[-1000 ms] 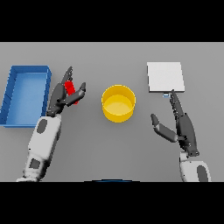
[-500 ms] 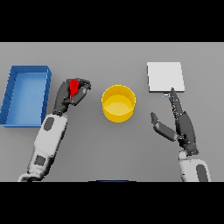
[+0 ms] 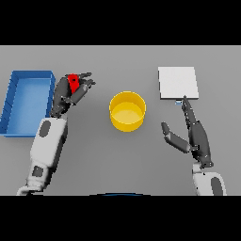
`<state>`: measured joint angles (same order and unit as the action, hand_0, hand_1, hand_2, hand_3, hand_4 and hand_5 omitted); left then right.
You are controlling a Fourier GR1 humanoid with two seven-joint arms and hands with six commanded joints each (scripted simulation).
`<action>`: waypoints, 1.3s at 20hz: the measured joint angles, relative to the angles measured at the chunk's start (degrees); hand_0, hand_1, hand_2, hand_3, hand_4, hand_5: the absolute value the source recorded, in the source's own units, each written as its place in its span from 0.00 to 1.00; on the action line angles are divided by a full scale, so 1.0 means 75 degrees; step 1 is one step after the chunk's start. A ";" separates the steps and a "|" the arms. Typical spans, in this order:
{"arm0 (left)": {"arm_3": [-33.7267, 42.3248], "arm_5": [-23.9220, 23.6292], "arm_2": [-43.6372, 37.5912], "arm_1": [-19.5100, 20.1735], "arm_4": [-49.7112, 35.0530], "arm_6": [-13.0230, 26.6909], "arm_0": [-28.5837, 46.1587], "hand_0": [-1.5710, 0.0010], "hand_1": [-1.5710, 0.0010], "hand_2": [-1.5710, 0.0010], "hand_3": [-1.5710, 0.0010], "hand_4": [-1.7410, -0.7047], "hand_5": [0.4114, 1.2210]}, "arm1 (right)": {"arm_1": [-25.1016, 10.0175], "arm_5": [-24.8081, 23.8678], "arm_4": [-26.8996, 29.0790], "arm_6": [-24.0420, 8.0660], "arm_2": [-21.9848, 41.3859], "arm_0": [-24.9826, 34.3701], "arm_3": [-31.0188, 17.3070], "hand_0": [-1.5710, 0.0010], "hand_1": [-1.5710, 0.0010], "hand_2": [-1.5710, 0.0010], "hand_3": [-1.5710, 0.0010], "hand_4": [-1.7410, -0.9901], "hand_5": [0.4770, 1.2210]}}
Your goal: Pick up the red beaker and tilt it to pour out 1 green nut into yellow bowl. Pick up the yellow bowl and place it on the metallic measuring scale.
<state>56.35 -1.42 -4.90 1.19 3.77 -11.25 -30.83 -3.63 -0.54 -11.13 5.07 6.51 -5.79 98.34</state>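
Red beaker [image 3: 73, 83], held in the left hand [image 3: 69, 92] above the desk [image 3: 117, 160], between the blue tray [image 3: 26, 101] and the yellow bowl [image 3: 127, 110]. Only a small red part of the beaker shows among the dark fingers, which curl round it from both sides; its tilt cannot be made out with any certainty, since the hand hides most of it. The left hand lies just right of the tray's right wall and well left of the bowl. Its white and grey forearm runs down toward the lower left of the view.

The bowl stands upright on the desk near the middle of the view, apart from both hands. Its inside appears plain yellow; whether anything lies in it cannot be told.

The scale [image 3: 177, 83], a pale square plate, lies flat on the desk at the upper right, well apart from the bowl. A small mark shows at the middle of its near edge.

The right hand [image 3: 195, 136] is released, its fingers straight and pointing up toward the scale, fingertips just at the near edge of the plate, thumb spread out to the left. It holds nothing.
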 measured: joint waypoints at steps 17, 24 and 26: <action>0.0725 0.0496 0.2718 0.1608 0.2493 0.1663 -0.1062 0.00 0.00 0.00 0.00 0.00 0.89 | -0.0065 -0.0074 -0.0356 0.0043 0.0151 -0.0157 0.0159 1.00 1.00 1.00 1.00 0.75 0.26; 0.0537 0.1179 0.4581 0.2074 0.4351 0.2466 -0.2054 0.00 0.00 0.00 0.00 0.00 0.97 | 0.0010 -0.0031 -0.0210 -0.0018 0.0122 -0.0166 0.0193 1.00 1.00 1.00 1.00 0.74 0.27; 0.0352 0.1537 0.5031 0.2166 0.4802 0.2605 -0.2362 0.00 0.00 0.00 0.05 0.04 0.98 | 0.0046 -0.0056 -0.0228 -0.0063 0.0130 -0.0153 0.0149 1.00 1.00 1.00 1.00 0.73 0.27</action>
<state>58.99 10.10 32.83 17.43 39.79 8.28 -48.54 -3.29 -0.97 -12.84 4.59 7.48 -6.93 99.46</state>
